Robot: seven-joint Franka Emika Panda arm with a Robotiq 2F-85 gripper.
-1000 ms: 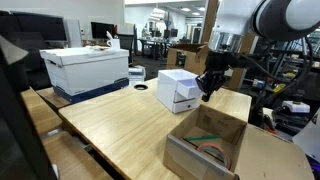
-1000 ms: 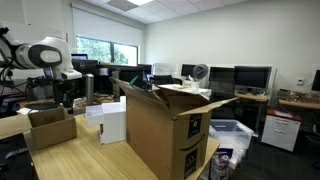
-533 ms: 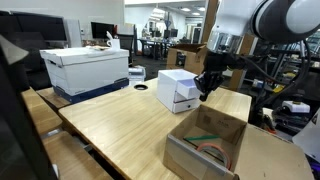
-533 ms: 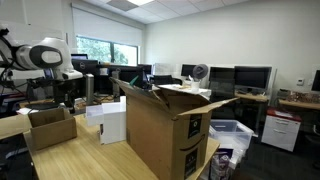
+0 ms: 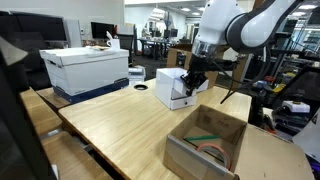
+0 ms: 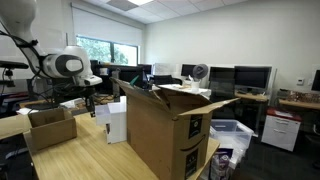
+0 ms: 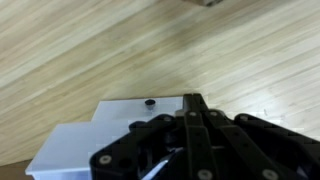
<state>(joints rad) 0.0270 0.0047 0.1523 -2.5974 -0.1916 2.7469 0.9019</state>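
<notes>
My gripper (image 5: 189,86) hangs just beside the front of a small white box (image 5: 170,90) on the wooden table (image 5: 120,125). In an exterior view the gripper (image 6: 90,106) is left of that white box (image 6: 113,122). In the wrist view the black fingers (image 7: 194,101) are pressed together and look shut, with nothing visible between them. The white box (image 7: 105,135) lies right beside them, with a small dark knob (image 7: 150,102) on its front.
An open cardboard box (image 5: 205,142) with green and reddish items stands at the table's near right; it also shows in an exterior view (image 6: 50,127). A white bin with a blue base (image 5: 86,68) and a black ring (image 5: 141,87) are further back. A tall cardboard carton (image 6: 165,130) stands close to the camera.
The arm has swung left, from beside the white box's right edge to the front of the box. The fingers stay shut.
</notes>
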